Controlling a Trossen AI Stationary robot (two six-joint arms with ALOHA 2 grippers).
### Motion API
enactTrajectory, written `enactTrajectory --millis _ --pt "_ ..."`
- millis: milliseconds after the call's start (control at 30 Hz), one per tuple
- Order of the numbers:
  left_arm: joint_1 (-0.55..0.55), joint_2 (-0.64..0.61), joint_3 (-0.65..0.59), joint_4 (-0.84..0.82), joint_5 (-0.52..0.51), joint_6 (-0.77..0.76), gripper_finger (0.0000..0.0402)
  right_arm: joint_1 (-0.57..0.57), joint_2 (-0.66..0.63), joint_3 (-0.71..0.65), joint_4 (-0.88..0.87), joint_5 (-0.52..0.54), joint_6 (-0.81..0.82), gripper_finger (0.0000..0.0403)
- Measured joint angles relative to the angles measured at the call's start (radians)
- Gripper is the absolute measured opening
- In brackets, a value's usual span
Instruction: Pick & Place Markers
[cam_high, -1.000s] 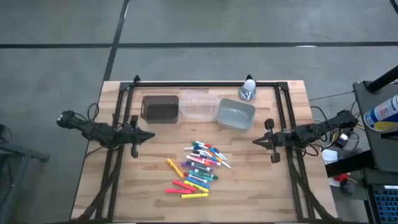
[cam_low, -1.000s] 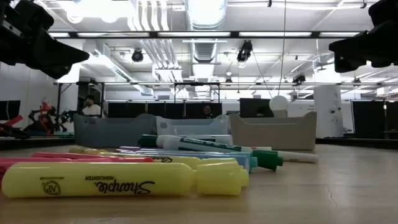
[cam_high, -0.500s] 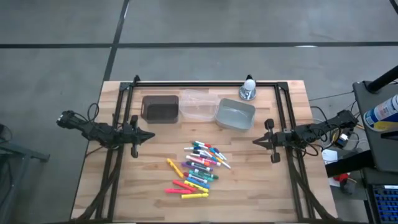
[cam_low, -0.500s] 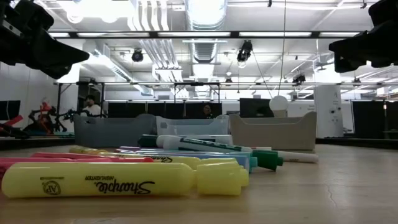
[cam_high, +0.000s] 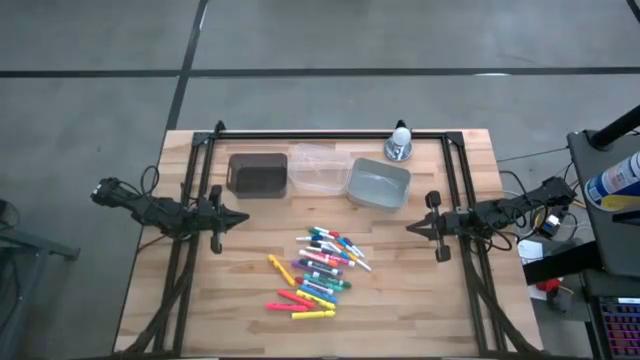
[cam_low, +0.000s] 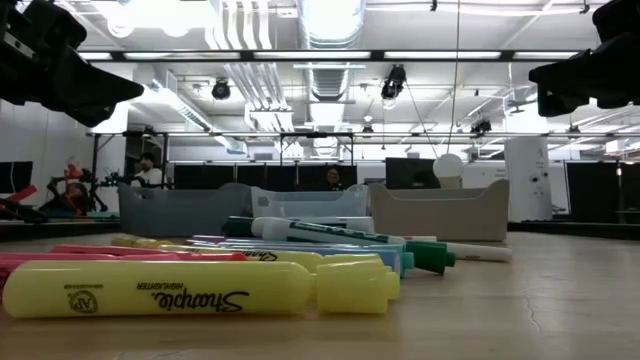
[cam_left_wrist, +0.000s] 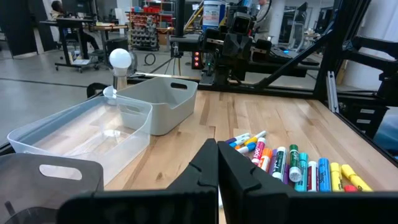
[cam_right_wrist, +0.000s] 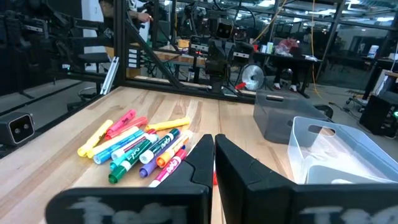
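Several markers (cam_high: 318, 272) lie in a loose heap on the wooden table (cam_high: 400, 300), near its middle and toward the front; some are white with coloured caps, others solid yellow, pink or orange. They also show in the low view (cam_low: 200, 287), the left wrist view (cam_left_wrist: 292, 163) and the right wrist view (cam_right_wrist: 140, 147). My left gripper (cam_high: 240, 217) hovers shut at the table's left side, pointing level toward the middle, above and left of the heap. My right gripper (cam_high: 410, 227) hovers shut at the right side, facing it. Neither holds anything.
Three bins stand in a row behind the markers: a dark one (cam_high: 258, 174), a clear one (cam_high: 320, 168) and a grey one (cam_high: 379, 184). A small lamp-like object with a white ball (cam_high: 399, 143) stands at the far edge. A black frame (cam_high: 330, 134) borders the table.
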Motion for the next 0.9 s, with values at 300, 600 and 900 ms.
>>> enactTrajectory --millis 300,600,900 --pt "0.0 0.0 0.0 0.0 0.0 0.0 0.0 0.0 0.0 0.0 0.011 0.0 0.001 0.0008" --pt "0.0 0.0 0.0 0.0 0.0 0.0 0.0 0.0 0.0 0.0 0.007 -0.002 0.152 0.0008" --pt "0.0 0.0 0.0 0.0 0.0 0.0 0.0 0.0 0.0 0.0 0.013 -0.002 0.486 0.0008"
